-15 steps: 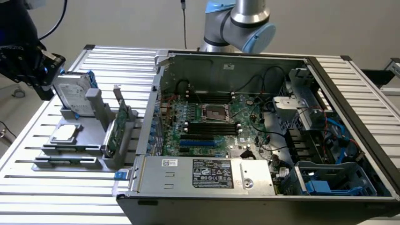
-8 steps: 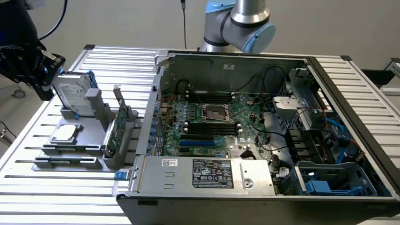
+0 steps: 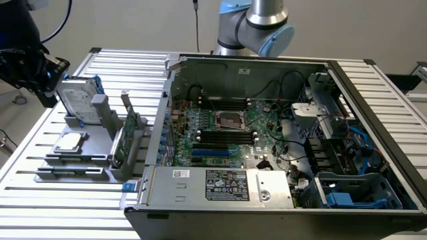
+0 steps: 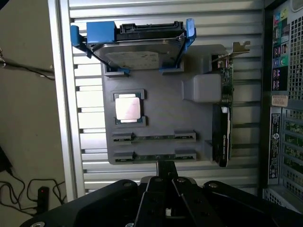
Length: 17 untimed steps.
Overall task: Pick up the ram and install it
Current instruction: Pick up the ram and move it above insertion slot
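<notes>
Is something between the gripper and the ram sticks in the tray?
Nothing visible is. Both ram sticks lie uncovered in the tray, and the gripper hangs by the tray edge nearest them. The hard drive and CPU sit beyond them.

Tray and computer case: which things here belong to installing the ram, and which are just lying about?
For the job:
ram sticks
memory slots on the motherboard

Lying about:
hard drive
processor
expansion card

silver arm [image 3: 265, 14], pale blue caps [image 3: 276, 41], black tool [image 4: 165, 168]
</notes>
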Motion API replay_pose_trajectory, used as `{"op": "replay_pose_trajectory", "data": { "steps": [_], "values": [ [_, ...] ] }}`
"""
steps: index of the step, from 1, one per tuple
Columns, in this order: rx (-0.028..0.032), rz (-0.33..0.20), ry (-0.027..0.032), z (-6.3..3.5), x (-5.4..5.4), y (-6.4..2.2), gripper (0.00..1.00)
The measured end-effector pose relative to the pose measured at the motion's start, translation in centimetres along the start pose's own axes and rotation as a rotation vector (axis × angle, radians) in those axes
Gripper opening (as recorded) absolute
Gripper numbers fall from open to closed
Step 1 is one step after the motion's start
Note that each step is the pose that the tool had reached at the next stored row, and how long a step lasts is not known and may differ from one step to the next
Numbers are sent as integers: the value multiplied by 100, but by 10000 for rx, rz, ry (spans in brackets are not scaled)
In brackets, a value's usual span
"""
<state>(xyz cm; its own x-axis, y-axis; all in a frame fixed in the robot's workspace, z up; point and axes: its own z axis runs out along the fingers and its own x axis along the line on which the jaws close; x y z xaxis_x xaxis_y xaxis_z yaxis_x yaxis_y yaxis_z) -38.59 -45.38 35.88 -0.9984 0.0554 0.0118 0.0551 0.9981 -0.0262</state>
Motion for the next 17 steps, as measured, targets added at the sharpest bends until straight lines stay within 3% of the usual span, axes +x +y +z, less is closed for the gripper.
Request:
{"op": "replay_pose_trajectory", "data": {
  "steps": [17],
  "values": [
    [36,-3038,-79,87,5,1,11]
  ]
}}
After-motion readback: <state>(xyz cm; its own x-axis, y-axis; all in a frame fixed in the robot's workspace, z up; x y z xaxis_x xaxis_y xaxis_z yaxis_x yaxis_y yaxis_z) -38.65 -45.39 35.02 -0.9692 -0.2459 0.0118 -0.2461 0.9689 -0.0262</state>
